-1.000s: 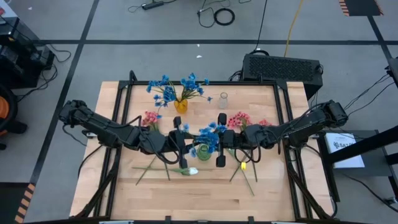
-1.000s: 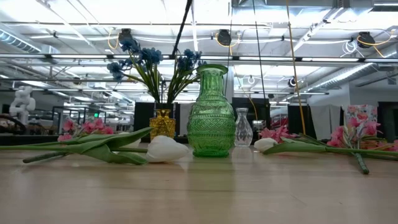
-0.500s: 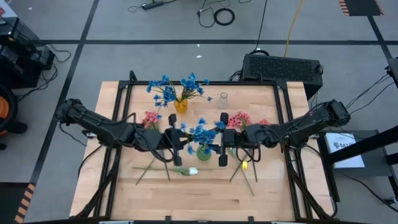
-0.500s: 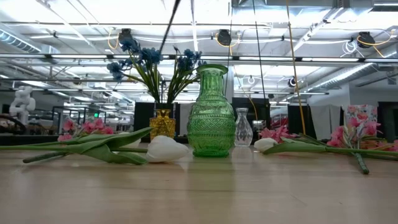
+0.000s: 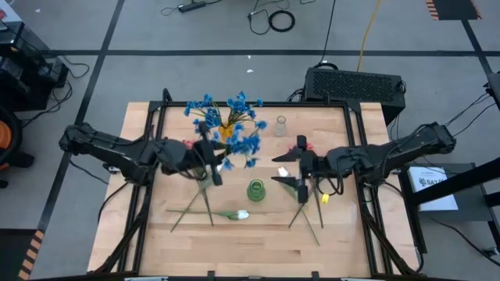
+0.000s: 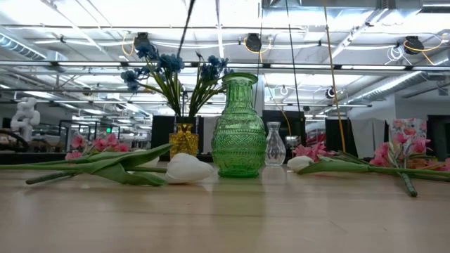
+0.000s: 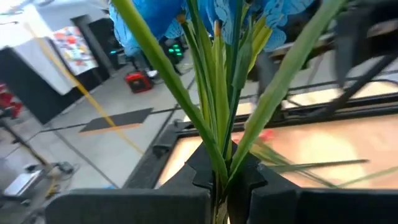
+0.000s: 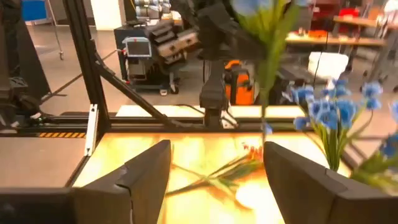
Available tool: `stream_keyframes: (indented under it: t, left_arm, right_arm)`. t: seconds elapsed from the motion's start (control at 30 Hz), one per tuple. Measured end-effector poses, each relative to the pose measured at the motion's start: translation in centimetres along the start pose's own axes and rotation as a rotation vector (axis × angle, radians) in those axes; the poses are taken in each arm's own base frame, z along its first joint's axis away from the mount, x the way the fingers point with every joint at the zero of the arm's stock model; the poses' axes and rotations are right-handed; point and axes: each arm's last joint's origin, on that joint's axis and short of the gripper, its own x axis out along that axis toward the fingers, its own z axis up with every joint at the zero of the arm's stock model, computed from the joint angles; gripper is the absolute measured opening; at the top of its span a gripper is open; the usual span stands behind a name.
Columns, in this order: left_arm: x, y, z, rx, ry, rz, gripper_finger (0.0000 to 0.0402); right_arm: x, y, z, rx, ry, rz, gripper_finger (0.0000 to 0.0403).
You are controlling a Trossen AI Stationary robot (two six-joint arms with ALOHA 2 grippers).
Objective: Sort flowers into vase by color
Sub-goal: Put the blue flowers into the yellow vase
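My left gripper [image 5: 211,162] is shut on a blue flower sprig [image 5: 244,144] and hovers left of the green vase [image 5: 256,190], near the yellow vase [image 5: 226,133] that holds other blue flowers. My right gripper [image 5: 286,173] stands open with nothing between its fingers, right of the green vase; its wrist view shows the gap [image 8: 214,180]. A white tulip [image 5: 234,214] lies on its side on the table near the front. Pink flowers [image 5: 301,146] lie behind my right gripper. A small clear vase [image 5: 280,125] stands at the back. My left gripper pinches the blue sprig's bundle of green stems and leaves [image 7: 221,177] between its two fingers, well below the blooms [image 7: 168,18]. The fingers come in about level from the table's left and lie across the stems. The sprig is lifted clear and tilted, blooms up.
A second tulip [image 5: 320,204] lies on the table at the front right, under my right arm. In the low view, pink flowers lie at the left [image 6: 98,144] and right [image 6: 394,151] behind the tulip stems. A black box [image 5: 355,84] sits beyond the table's far edge.
My right gripper has opened, let go of the blue sprig above the green vase, and drawn back toward the table's right edge. My left gripper has shut on the stems and carried the sprig left and toward the far edge, toward the yellow vase, rising a little.
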Motion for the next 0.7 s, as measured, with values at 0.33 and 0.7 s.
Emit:
stream_keyframes:
  t: [0.33, 0.7]
  left_arm:
    - [2.4, 2.4, -7.7, -0.13, -0.142, 0.253, 0.0018]
    - [2.2, 0.2, -10.5, -0.021, -0.122, 0.328, 0.0018]
  right_arm:
    - [-1.2, -0.4, -0.4, 0.028, 0.088, -0.007, 0.023]
    - [-1.2, -0.4, -0.5, -0.011, 0.099, -0.008, 0.0209]
